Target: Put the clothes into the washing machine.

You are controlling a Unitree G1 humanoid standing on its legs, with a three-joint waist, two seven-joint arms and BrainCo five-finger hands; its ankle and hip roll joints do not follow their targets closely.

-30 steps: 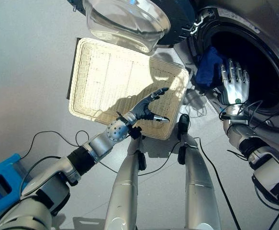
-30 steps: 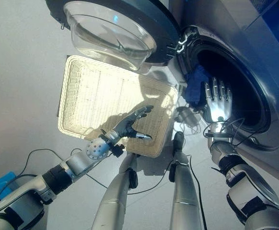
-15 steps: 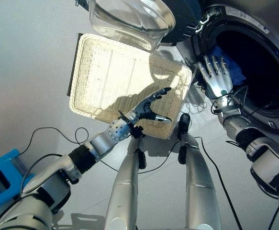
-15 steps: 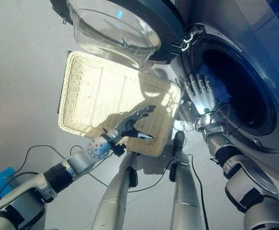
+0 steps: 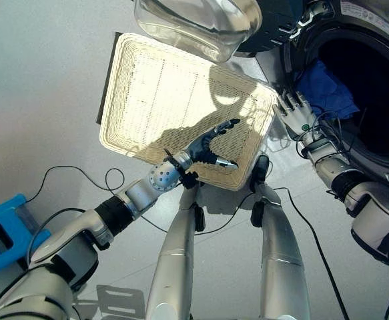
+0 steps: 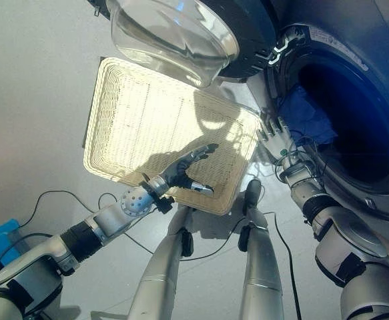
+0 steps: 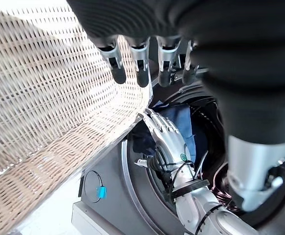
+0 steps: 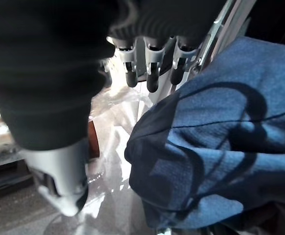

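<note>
Blue cloth (image 5: pixel 327 90) at drum mouth; right hand (image 5: pixel 295 115) outside rim, fingers straight

Pale grey floor (image 5: pixel 41 93) under bright light, blue plastic crate (image 5: pixel 1 243) at its near-left edge.

Just beyond the silver, dark-tipped fingers of the right hand (image 5: pixel 295 112) lies a deep blue cloth (image 5: pixel 326 90), plain and unpatterned, darker in its folds, inside the black drum of the washing machine (image 6: pixel 354 127), whose body is dark grey with a silver ring round the opening. Under the left hand (image 5: pixel 206 151), silver with dark tips and a dark ribbed cover, sits a pale cream wicker basket (image 5: pixel 154 87) with an open woven lattice. The machine's door (image 6: pixel 174 37) is clear glass in a dark frame. The floor (image 5: pixel 41 100) is plain light grey
</note>
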